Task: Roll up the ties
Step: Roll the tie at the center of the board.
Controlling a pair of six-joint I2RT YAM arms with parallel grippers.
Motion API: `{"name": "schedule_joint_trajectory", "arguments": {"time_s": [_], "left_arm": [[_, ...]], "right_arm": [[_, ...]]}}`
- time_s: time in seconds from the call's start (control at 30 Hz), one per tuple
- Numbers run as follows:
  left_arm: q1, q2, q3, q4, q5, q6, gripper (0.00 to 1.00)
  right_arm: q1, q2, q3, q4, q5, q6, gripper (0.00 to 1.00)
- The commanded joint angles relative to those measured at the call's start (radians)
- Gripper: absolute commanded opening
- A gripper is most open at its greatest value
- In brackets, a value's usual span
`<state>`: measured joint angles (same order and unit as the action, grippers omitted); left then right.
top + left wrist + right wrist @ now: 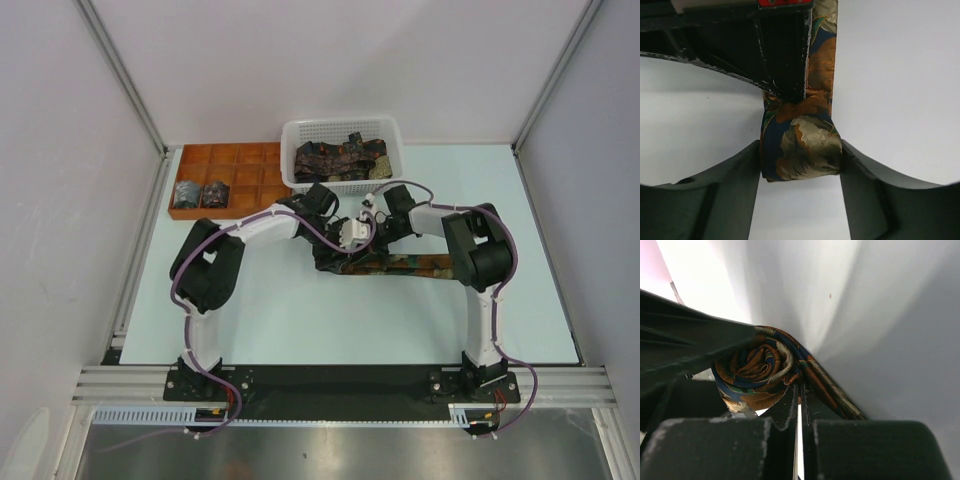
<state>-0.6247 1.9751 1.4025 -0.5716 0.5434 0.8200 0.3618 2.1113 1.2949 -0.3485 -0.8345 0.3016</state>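
Necktie (800,150), dark with orange and gold motifs, lies on the white table (300,320), one end wound into a small roll, the rest stretched flat toward the right arm (480,250). Left gripper (800,144) straddles the roll, fingers (730,200) touching both sides; whether they squeeze it cannot be told. Right gripper (799,390), jaws pressed together, rests its tips against the roll.

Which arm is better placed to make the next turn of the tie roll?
Left, probably: the left fingers bracket the tie roll on both sides, while the right fingers are shut at the roll's edge, apparently pinning the strip.
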Motion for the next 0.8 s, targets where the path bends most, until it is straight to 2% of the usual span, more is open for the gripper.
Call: {"name": "schedule_joint_trajectory", "arguments": {"time_s": [0.0, 0.07, 0.23, 0.3, 0.43, 0.6, 0.77], "left_arm": [[-0.01, 0.018, 0.046, -0.088, -0.028, 0.067, 0.59], [-0.004, -0.004, 0.027, -0.073, -0.037, 0.077, 0.52], [-0.003, -0.033, -0.002, -0.074, -0.057, 0.103, 0.46], [-0.006, -0.019, 0.006, -0.091, -0.069, 0.105, 0.4], [-0.016, 0.007, 0.013, -0.12, -0.089, 0.114, 0.37], [-0.027, 0.027, 0.012, -0.126, -0.123, 0.125, 0.36], [-0.032, 0.041, 0.023, -0.126, -0.134, 0.117, 0.36]], "right_arm": [[0.049, 0.052, -0.009, 0.071, 0.046, 0.057, 0.0], [0.063, 0.052, -0.008, 0.118, 0.041, 0.086, 0.0], [0.105, 0.052, 0.004, 0.169, 0.017, 0.153, 0.01], [0.08, 0.035, 0.027, 0.125, 0.014, 0.122, 0.08], [0.004, -0.02, 0.038, -0.015, -0.023, 0.013, 0.33], [-0.026, -0.103, 0.014, -0.115, -0.09, -0.039, 0.38], [-0.026, -0.155, -0.043, -0.031, -0.141, 0.042, 0.42]]}}
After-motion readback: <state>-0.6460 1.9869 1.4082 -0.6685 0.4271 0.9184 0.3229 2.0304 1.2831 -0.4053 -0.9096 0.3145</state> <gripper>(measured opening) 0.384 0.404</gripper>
